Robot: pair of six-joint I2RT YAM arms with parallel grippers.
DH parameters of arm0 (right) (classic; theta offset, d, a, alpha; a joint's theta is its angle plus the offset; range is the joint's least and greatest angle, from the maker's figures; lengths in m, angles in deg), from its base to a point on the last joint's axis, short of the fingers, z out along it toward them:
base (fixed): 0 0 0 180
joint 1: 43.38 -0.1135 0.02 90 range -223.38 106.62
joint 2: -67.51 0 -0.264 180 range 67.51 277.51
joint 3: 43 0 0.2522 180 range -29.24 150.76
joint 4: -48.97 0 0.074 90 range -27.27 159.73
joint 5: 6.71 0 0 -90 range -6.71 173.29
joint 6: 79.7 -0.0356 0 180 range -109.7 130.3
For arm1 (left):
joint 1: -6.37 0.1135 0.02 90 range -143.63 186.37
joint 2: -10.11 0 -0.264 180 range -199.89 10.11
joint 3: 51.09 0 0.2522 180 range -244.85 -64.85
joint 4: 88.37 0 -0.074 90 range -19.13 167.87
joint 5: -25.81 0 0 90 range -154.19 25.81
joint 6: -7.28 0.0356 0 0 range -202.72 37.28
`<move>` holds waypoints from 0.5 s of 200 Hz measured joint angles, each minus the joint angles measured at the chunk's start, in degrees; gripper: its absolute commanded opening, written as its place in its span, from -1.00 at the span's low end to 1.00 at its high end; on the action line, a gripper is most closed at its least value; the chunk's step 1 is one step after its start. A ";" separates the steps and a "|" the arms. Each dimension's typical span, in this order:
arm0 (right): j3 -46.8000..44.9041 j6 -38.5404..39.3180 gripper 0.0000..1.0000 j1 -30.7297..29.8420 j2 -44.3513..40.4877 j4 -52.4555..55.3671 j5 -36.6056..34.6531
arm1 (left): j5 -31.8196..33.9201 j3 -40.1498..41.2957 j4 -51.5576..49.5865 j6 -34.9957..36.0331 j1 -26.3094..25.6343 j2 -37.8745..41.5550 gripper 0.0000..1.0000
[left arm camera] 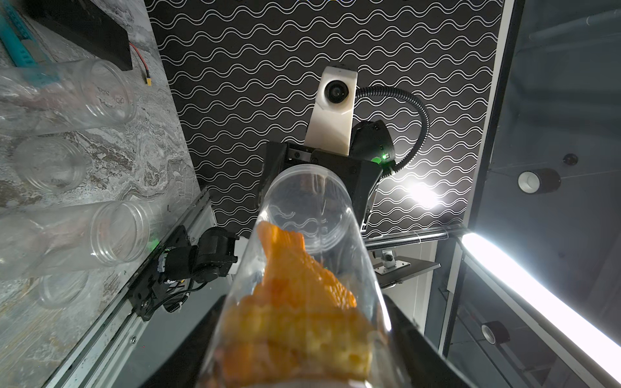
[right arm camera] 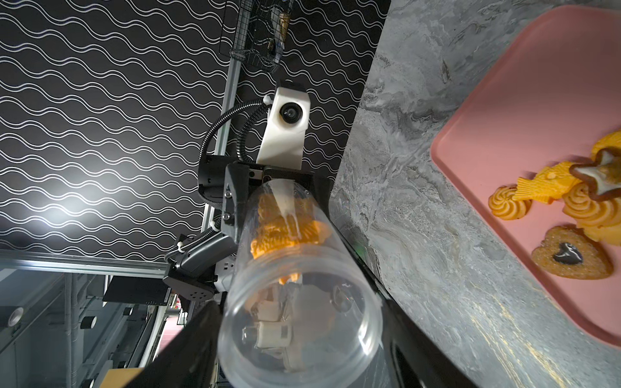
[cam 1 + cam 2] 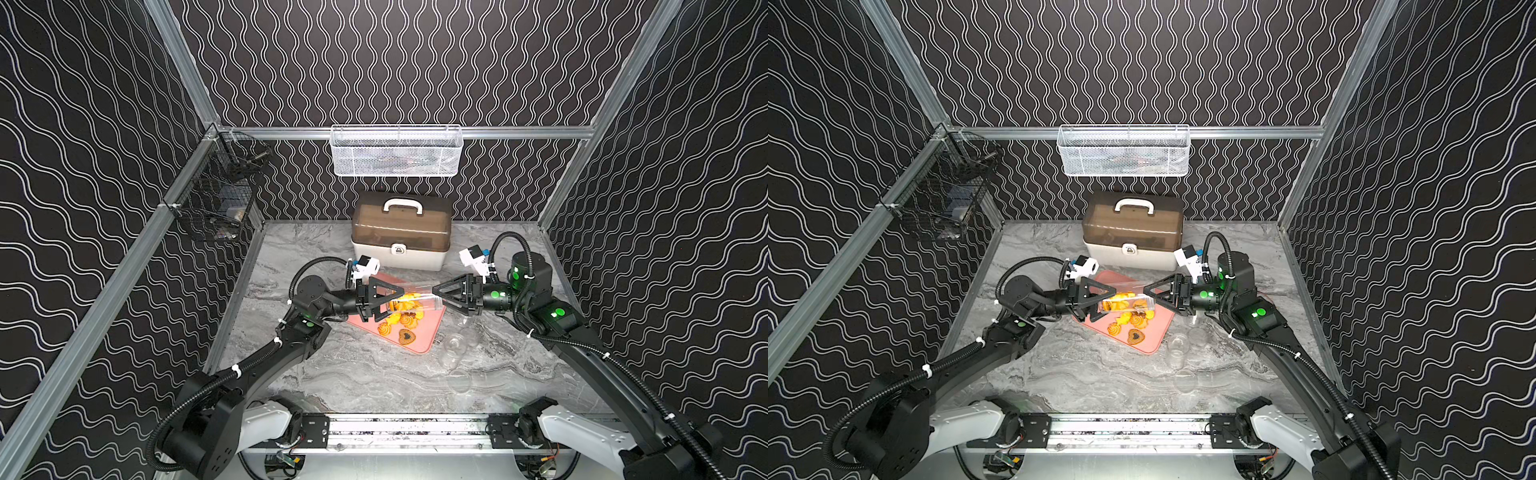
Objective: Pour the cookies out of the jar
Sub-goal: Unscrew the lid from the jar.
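Jar (image 3: 419,300) horiz, long axis L–R

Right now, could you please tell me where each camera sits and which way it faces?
Top views: high at the front, looking down and away over the table; both arms, left claw and right claw show.
Left wrist: on the left arm, looking along the jar at the right claw; its own fingers show.
Right wrist: on the right arm, facing the left claw, tray below; own fingers show.
Shared: all views show the jar holding cookies.
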 measured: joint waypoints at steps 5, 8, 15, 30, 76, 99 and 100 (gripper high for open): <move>-0.09 -0.02 0.41 0.00 -0.02 -0.20 0.11 | 0.00 0.00 0.17 -0.11 0.00 0.00 0.28; -0.15 -0.07 0.40 0.00 -0.02 -0.26 0.13 | 0.00 0.00 0.26 -0.11 0.00 0.00 0.28; -0.28 -0.15 0.37 0.00 -0.02 -0.61 0.15 | 0.00 0.00 0.31 -0.13 0.00 0.00 0.28; -0.61 -0.66 0.29 0.00 0.00 -1.31 0.50 | -0.02 0.00 0.48 -0.20 0.04 0.00 0.28; -0.66 -0.72 0.24 0.02 0.17 -2.10 0.52 | -0.02 -0.02 0.52 -0.24 0.09 0.00 0.28; 0.20 1.86 0.24 0.00 -0.44 -0.37 0.07 | -0.26 -0.02 1.62 -0.07 0.09 -0.07 0.28; 0.22 1.92 0.24 0.00 -0.48 -0.31 0.07 | -0.31 -0.02 1.66 -0.07 0.09 -0.09 0.28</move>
